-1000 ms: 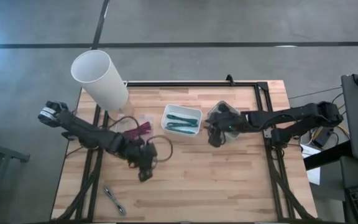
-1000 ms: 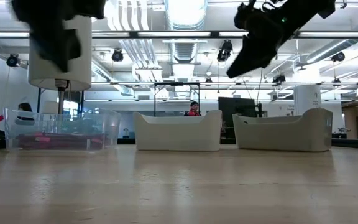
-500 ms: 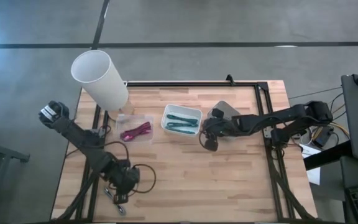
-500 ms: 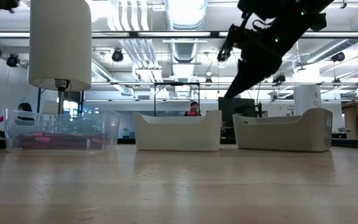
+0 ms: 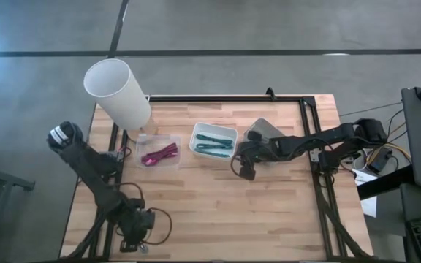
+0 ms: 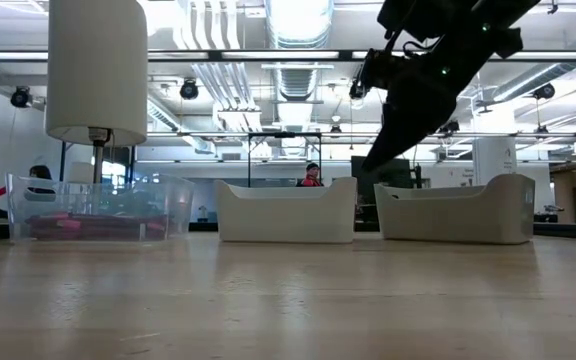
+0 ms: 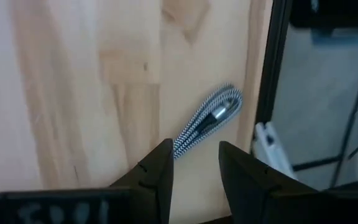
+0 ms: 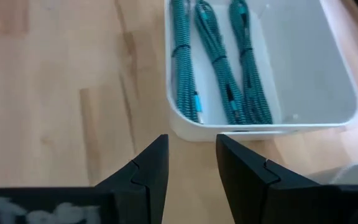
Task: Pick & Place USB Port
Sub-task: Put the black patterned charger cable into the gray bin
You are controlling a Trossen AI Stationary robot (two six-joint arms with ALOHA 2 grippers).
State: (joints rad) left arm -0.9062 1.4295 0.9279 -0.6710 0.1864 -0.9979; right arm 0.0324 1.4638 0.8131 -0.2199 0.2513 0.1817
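Observation:
A folded black-and-white braided USB cable point(image 7: 207, 118) lies flat on the wood near the table's near left corner, close to the black frame rail. My left gripper point(image 7: 194, 155) hovers over it, open, with one end of the cable showing just ahead of the gap between the fingers. In the high view the left gripper point(image 5: 137, 232) covers the cable. My right gripper point(image 5: 243, 169) point(image 8: 190, 146) is open above bare wood, beside the white tray of teal cables point(image 8: 229, 62). It shows raised off the table in the low view point(image 6: 380, 150).
Along the far half stand a clear tray with magenta cables point(image 5: 159, 153), the white tray with teal cables point(image 5: 213, 141) and a grey tray point(image 5: 267, 128) partly under the right arm. A tall white cylinder point(image 5: 118, 91) stands at the far left. Bare wood fills the middle and near side.
My left gripper has swept from the middle left of the table toward the near left corner, ending over the braided cable. My right gripper has moved a little toward the left and near side, away from the grey tray.

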